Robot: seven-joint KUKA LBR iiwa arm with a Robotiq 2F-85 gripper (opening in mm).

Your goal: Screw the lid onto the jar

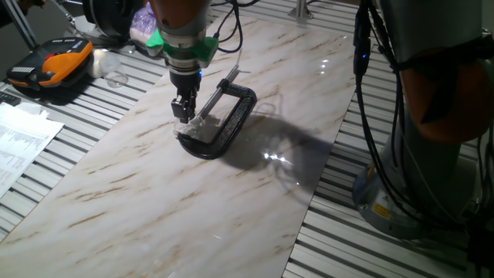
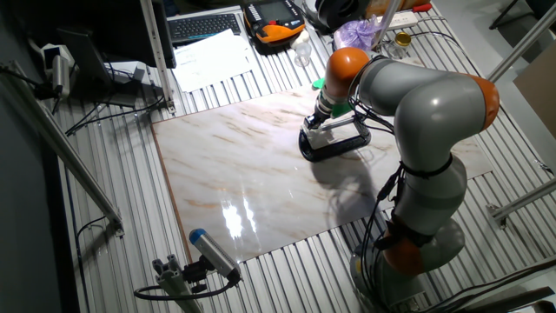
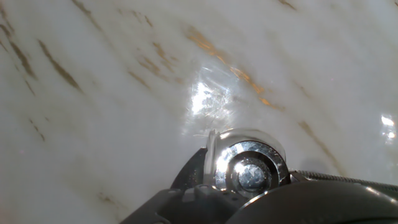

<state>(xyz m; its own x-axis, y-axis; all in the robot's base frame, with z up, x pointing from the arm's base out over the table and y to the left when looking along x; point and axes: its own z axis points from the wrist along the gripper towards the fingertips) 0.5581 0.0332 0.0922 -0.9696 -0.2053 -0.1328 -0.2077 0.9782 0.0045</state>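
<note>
Hanging straight down over the marble-patterned table (image 1: 154,201), the end effector (image 1: 184,116) sits at the near end of the black C-clamp (image 1: 235,120), its tips low and close to the clear jar (image 1: 194,129) held in the clamp's mouth. From one fixed view the jar shows only as a small glassy patch just below and slightly to the right of the fingertips, touching or nearly touching them; I cannot tell which.

From the hand view the lid (image 3: 252,168) fills the lower middle of the picture: a shiny round silvery cap with a darker ring and a bright centre, seen almost face-on. A clear curved rim of the jar (image 3: 210,163) wraps its left side and top, so the lid sits at the jar's mouth. Dark parts of the end effector and the clamp crowd the bottom edge right under the lid, and the lid lies right at the fingers.

Whether the fingers are closed on the lid or merely beside it cannot be told: the gap between them is hidden in every view.

From the other fixed view the grey arm (image 2: 426,113) with orange joints bends over the table, and the end effector (image 2: 320,122) points down at the clamp (image 2: 334,143), which is held up above the far middle of the marble sheet. A green collar (image 1: 202,48) rings the wrist above the fingers.
</note>
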